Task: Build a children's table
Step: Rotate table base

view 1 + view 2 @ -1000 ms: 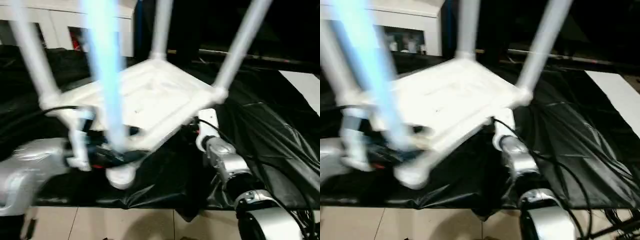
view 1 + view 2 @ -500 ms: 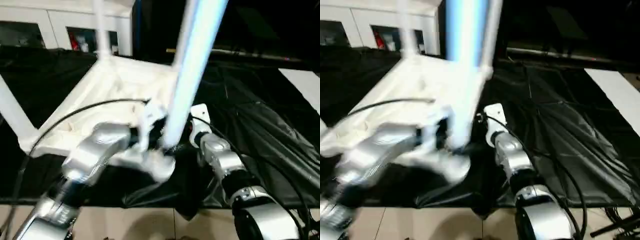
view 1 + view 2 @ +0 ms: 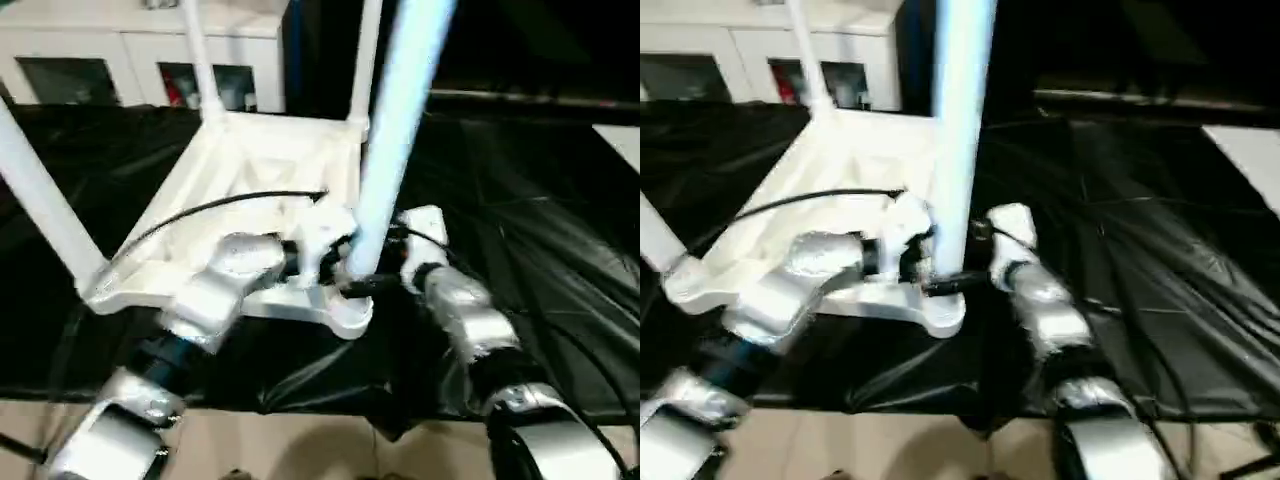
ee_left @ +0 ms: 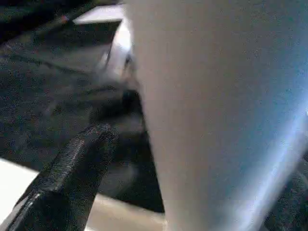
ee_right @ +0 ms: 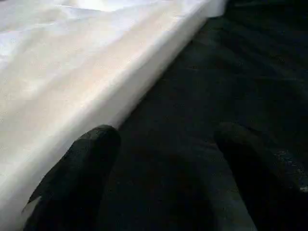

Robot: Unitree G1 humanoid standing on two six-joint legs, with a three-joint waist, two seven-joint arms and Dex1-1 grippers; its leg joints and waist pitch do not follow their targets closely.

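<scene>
Table top (image 3: 250, 190) lay inverted on black sheet (image 3: 540, 230), centre-left of frame, ribbed underside up, w/ four legs standing in corner sockets; white cabinet (image 3: 120, 70) behind at upper left. L gripper (image 3: 345, 262) sat at base of nearest leg (image 3: 395, 130), lower centre, fingers (image 4: 72, 173) either side of the tube and grasping it. R gripper (image 5: 163, 178) was spread apart, holding nothing, just beside the top's edge (image 5: 120, 91) over the sheet.
</scene>
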